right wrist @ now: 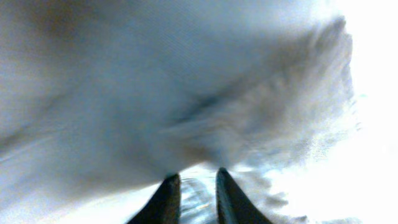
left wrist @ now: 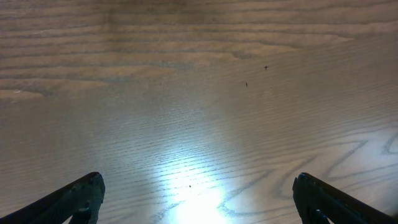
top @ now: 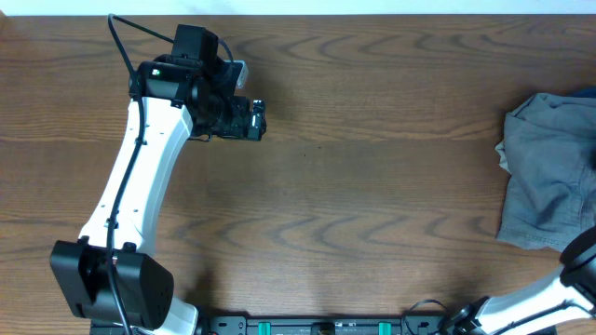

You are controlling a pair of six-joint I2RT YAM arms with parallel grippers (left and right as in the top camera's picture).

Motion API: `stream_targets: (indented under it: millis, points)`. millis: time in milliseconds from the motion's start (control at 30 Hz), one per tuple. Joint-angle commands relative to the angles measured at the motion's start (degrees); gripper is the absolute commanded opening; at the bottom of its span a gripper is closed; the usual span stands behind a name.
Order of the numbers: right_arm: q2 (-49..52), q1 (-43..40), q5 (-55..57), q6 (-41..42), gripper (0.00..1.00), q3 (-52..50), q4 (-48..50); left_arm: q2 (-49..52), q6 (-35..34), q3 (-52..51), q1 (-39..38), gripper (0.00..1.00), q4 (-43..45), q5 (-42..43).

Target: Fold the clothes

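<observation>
Right pincer (right wrist: 195,179), nearly closed, sits against the shorts (top: 549,172) at your counter's (top: 372,205) right edge; grip unclear. Left pincer (left wrist: 198,186), wide, is well apart.

The left arm (top: 130,186) reaches from its base at the near-left corner, white link slanting away, with the left gripper (top: 258,119) pointing right and its fingers (left wrist: 74,199) spread wide. Of the right arm (top: 535,300) (mostly off the overhead view) only a white link and a black joint show. The right gripper (right wrist: 196,196) has its fingers nearly together, but the view is too blurred to judge any grip.
</observation>
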Motion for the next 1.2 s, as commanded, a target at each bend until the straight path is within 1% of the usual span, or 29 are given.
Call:
stream_targets:
  millis: [0,100,233,267,367,433,467,567,667,767,833,933,1100,1133,1167]
  points:
    - [-7.96,2.99,-13.86,-7.13,0.27,4.66,-1.05,0.0,-0.46,0.7,0.22,0.98,-0.02,-0.37]
    - [-12.85,6.08,-19.54,-11.58,0.37,4.87,-2.56,0.0,-0.46,0.7,0.22,0.98,0.07,-1.64]
    - [-18.01,12.13,-20.13,-13.6,0.53,4.87,-3.82,-0.02,-0.48,0.72,0.24,0.98,0.02,-6.97]
    - [-18.82,13.84,-19.65,-13.57,0.54,4.87,-4.07,-0.11,-0.98,0.76,0.42,0.98,-0.04,-8.13]
    - [-19.67,18.82,-16.22,-12.59,0.55,4.87,-5.42,-0.35,-5.92,0.76,1.9,0.98,-0.76,-11.1]
    - [-19.58,21.22,-13.88,-10.84,0.55,4.81,-7.1,-0.57,-8.5,0.76,3.54,0.98,-2.49,-11.23]
    - [-19.54,22.4,-12.55,-10.34,0.53,4.7,-8.02,-0.66,-10.08,0.76,4.68,0.98,-4.0,-11.23]
    - [-19.54,26.34,-5.49,-8.96,0.45,4.02,-11.06,-0.68,-14.4,0.74,8.07,0.98,-9.66,-11.21]
    - [-19.74,29.99,0.87,-5.73,0.45,2.71,-13.38,-0.85,-15.52,0.68,10.8,0.98,-14.8,-11.23]
    - [-20.41,32.98,1.49,-4.33,0.45,0.11,-13.66,-2.49,-15.52,-0.81,12.02,0.98,-15.76,-11.23]
    - [-21.51,34.69,1.49,-2.86,0.46,-2.69,-12.81,-5.14,-15.54,-3.13,12.11,0.98,-14.34,-11.23]
    - [-25.42,36.68,1.49,-0.59,0.46,-9.25,-8.92,-11.58,-15.74,-9.01,11.93,0.98,-9.53,-11.23]
    - [-37.55,40.22,2.25,-0.22,0.47,-23.56,2.12,-26.08,-15.82,-21.81,11.93,0.98,1.38,-11.23]
    - [-41.07,41.07,3.5,-0.22,0.49,-27.08,4.92,-30.05,-16.72,-24.92,11.93,0.98,4.02,-11.26]
    - [-44.06,41.7,4.9,-0.22,0.57,-29.97,6.97,-32.92,-17.79,-27.17,11.93,0.98,5.99,-11.26]
